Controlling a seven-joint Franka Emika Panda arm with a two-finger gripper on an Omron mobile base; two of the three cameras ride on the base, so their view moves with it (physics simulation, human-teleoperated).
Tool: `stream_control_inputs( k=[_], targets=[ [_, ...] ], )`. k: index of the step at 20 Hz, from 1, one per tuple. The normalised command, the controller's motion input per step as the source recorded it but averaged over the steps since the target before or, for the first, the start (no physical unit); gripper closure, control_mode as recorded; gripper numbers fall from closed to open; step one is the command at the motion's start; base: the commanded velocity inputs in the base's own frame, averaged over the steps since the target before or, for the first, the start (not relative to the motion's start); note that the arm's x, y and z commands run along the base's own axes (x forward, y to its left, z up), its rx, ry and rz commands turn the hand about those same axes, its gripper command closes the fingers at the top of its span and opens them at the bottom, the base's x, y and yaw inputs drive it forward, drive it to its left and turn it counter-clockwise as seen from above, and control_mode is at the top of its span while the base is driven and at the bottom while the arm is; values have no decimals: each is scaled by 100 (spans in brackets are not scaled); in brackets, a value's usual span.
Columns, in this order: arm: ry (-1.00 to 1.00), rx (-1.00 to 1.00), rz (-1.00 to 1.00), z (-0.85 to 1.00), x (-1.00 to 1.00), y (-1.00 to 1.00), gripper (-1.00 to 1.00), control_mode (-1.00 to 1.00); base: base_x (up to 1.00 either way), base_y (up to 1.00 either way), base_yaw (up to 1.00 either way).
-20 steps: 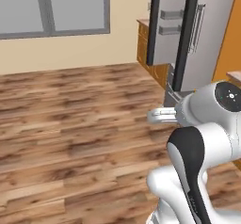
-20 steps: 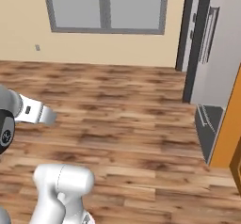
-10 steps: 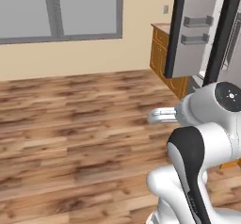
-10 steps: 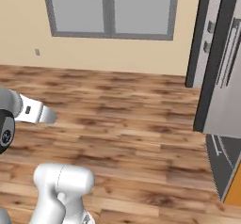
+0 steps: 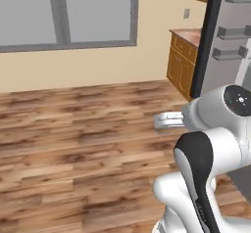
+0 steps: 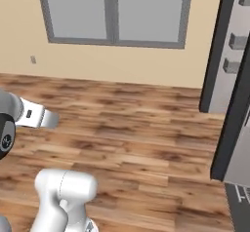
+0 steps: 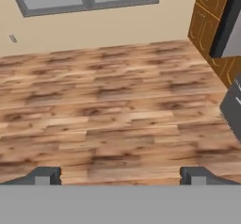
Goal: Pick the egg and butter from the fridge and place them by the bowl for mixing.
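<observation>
As the base drives forward and the fridge slides rightward in view, the gripper hangs wide apart and empty, fetching not yet begun.

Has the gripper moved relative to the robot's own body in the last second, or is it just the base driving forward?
No. The gripper sits in the same spot against the arm; the window and fridge slide across, so the base moved.

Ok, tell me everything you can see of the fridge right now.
The fridge stands at the right edge of both base views, its dark-edged door swung open. The door's pale grey inner face carries small grey shelf bins, stacked one above another. Wooden cabinets sit just beyond it. No food is visible.
</observation>
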Motion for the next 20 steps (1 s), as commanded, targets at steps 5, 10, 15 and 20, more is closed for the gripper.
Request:
stream_control_inputs(
  k=[5, 10, 15, 20],
  targets=[
    [0, 0, 0, 0, 0, 0, -100, 100, 100, 14, -2],
    [0, 0, 0, 0, 0, 0, -100, 100, 100, 48, -22],
    [0, 0, 0, 0, 0, 0, -100, 100, 100, 72, -32],
    [0, 0, 0, 0, 0, 0, -100, 100, 51, 71, -64]
  ],
)
